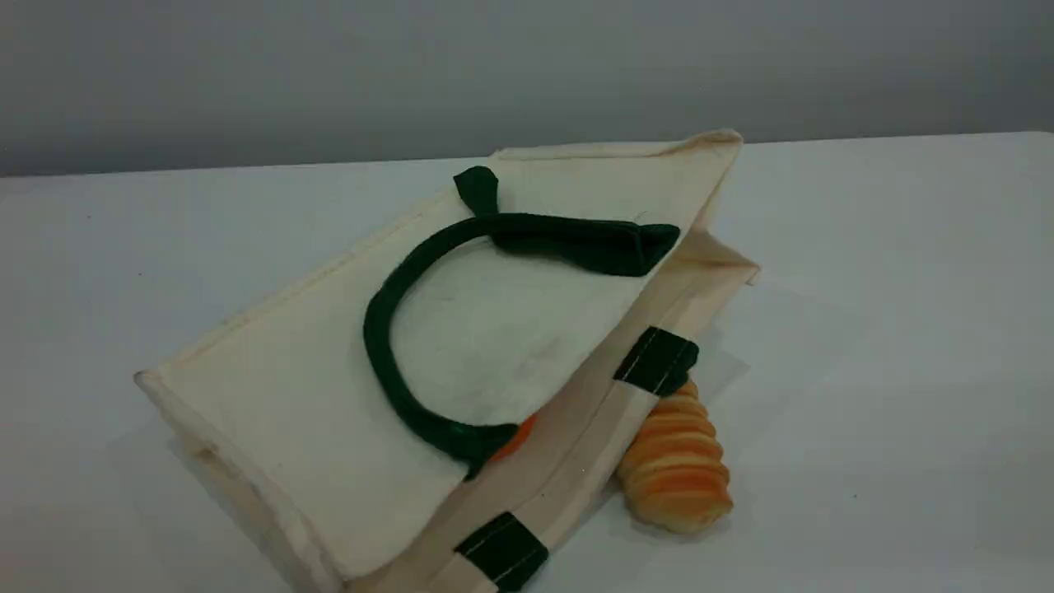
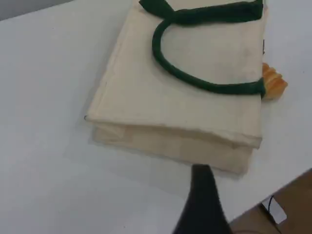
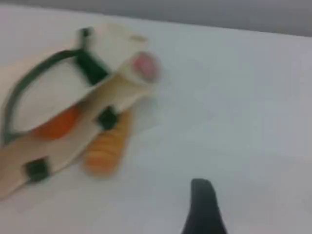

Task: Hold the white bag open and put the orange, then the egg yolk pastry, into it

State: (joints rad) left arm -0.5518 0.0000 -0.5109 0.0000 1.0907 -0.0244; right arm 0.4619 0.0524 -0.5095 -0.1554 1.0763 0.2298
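Note:
The white bag (image 1: 329,387) lies flat on its side on the table, its dark green handle (image 1: 387,362) resting on the upper panel and its mouth facing front right. A sliver of the orange (image 1: 517,436) shows just inside the mouth, under the upper panel; it also shows in the right wrist view (image 3: 56,124). The egg yolk pastry is out of view. My left gripper (image 2: 202,195) hovers above the table near the bag's (image 2: 185,107) side edge, holding nothing. My right gripper (image 3: 202,204) hangs over bare table, right of the bag (image 3: 58,92), also with nothing in it. Neither arm appears in the scene view.
A ridged golden bread roll (image 1: 675,461) lies against the bag's mouth edge on the right. A ball with a pink centre (image 3: 145,66) sits at the bag's far corner. The table's edge (image 2: 273,192) runs close to my left gripper.

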